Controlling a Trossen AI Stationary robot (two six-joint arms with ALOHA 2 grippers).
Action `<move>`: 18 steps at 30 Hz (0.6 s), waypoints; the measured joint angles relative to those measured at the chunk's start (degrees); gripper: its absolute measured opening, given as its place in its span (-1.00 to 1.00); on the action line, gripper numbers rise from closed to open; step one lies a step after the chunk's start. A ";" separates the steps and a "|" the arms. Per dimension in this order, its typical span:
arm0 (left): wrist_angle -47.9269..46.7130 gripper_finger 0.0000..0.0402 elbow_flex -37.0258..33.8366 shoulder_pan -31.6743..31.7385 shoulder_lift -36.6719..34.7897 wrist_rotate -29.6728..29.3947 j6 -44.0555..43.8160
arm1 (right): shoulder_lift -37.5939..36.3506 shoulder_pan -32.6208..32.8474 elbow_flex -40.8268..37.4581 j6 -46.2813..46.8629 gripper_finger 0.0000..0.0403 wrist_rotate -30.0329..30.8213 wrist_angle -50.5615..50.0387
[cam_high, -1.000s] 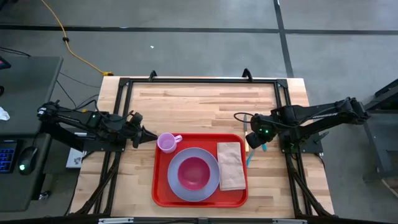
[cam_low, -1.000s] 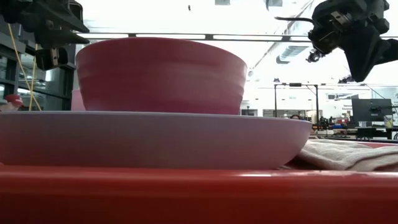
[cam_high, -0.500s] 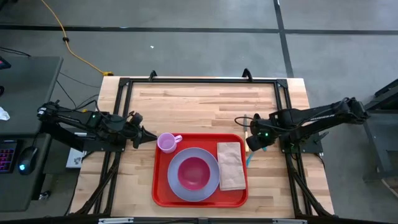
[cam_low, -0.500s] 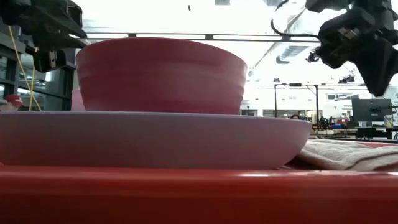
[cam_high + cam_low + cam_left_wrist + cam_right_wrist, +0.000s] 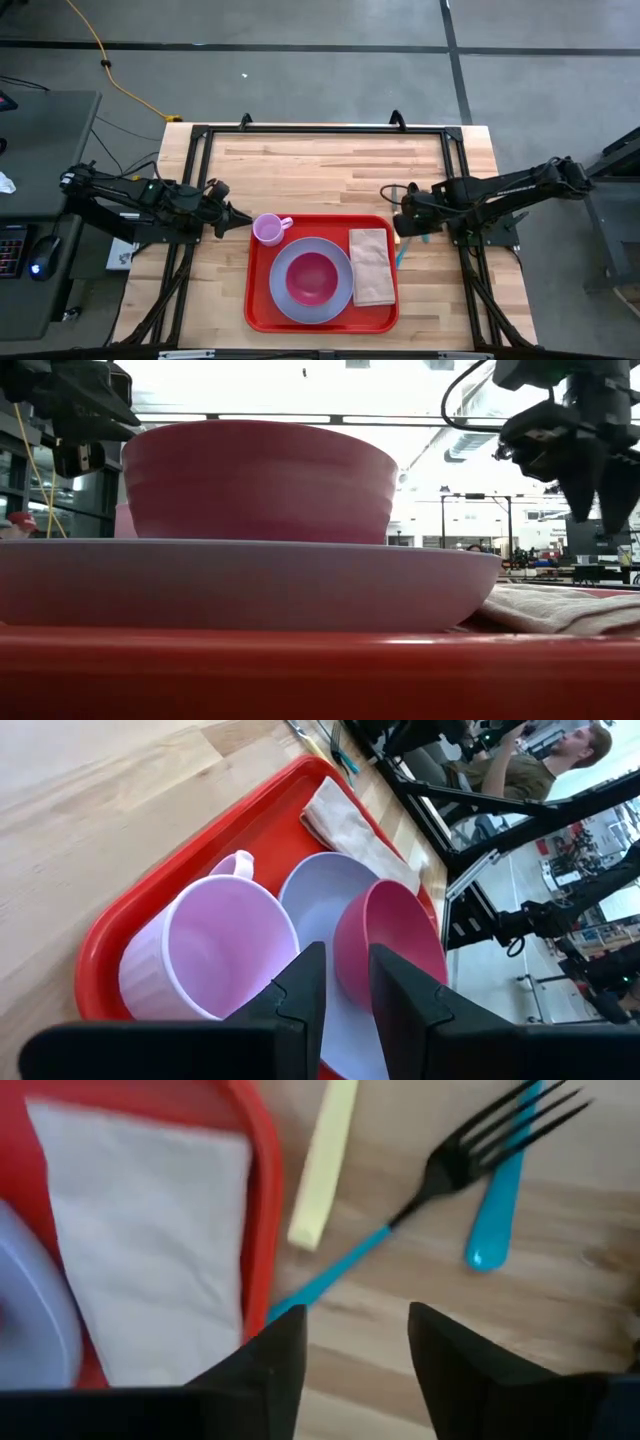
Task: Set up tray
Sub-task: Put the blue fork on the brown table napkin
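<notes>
On the near middle of the wooden worktop lies the red tray, carrying a lavender plate with a pink bowl on it, a tan napkin and a pale mug in one corner. Only the right wrist view resolves what lies just beside the tray's right rim: a black-tined fork with a blue handle, a yellow stick and a blue piece. Above them hovers the right tool, fingers spread, holding nothing. By the mug waits the left tool, fingers narrowly parted, empty
</notes>
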 joint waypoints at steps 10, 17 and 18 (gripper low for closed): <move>0.00 -0.45 0.01 -0.01 0.00 -0.22 0.25 | 0.79 0.18 0.01 7.36 -0.06 3.71 0.03; -0.41 -0.45 0.01 -0.01 0.00 -0.20 0.44 | 4.87 2.10 0.01 9.26 -0.08 2.89 1.35; -0.69 -0.45 0.01 -0.01 0.00 -0.20 0.44 | 5.46 2.22 0.02 9.28 -0.08 2.85 1.77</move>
